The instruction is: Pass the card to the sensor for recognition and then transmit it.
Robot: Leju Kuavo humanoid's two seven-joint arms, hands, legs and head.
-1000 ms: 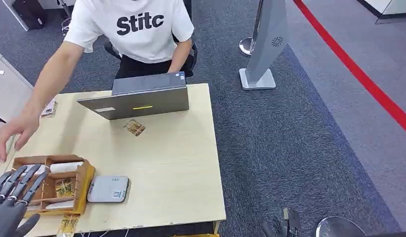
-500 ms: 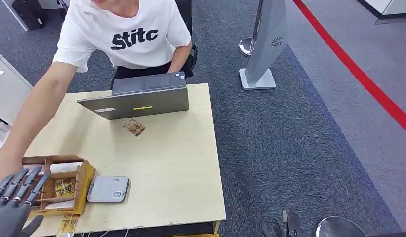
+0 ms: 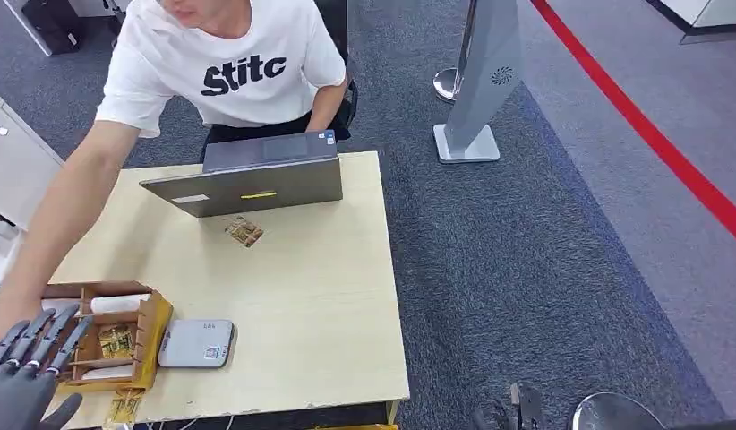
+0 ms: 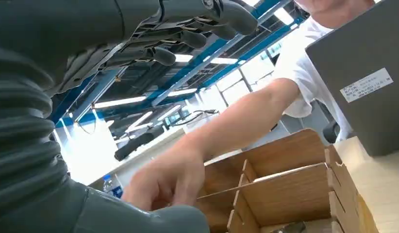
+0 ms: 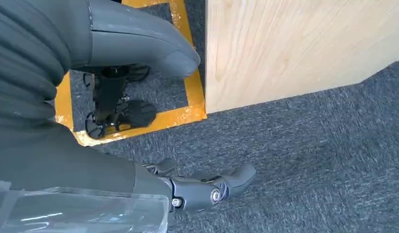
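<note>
The robot's left hand (image 3: 26,363) hovered with its dark fingers (image 3: 49,330) spread wide and holding nothing, at the outer end of the wooden card organizer (image 3: 154,327) on the light wood desk (image 3: 311,296). Seen from the left wrist, the same hand (image 4: 154,34) hung above the organizer's (image 4: 285,194) plywood dividers, fingers apart.

A person in a white T-shirt (image 3: 230,63) sat at the far side of the desk and reached one arm toward the organizer; the person's hand (image 4: 163,179) was at the organizer's far wall, close to the robot's left hand, and whether it touched anything could not be told.

A yellowish card (image 3: 117,341) lay in a compartment of the organizer, white cards (image 3: 120,304) filled the slot beyond it, and another card (image 3: 244,232) lay flat on the desk farther from the organizer, just in front of the grey laptop (image 3: 257,175). The grey card reader (image 3: 197,343) sat on the desk, touching or just beside the organizer on the side away from the robot's left hand.

The right hand (image 5: 207,187) hung low beside the desk's near corner, well apart from the organizer, over dark carpet (image 5: 309,160), its fingers loosely curled and holding nothing.
</note>
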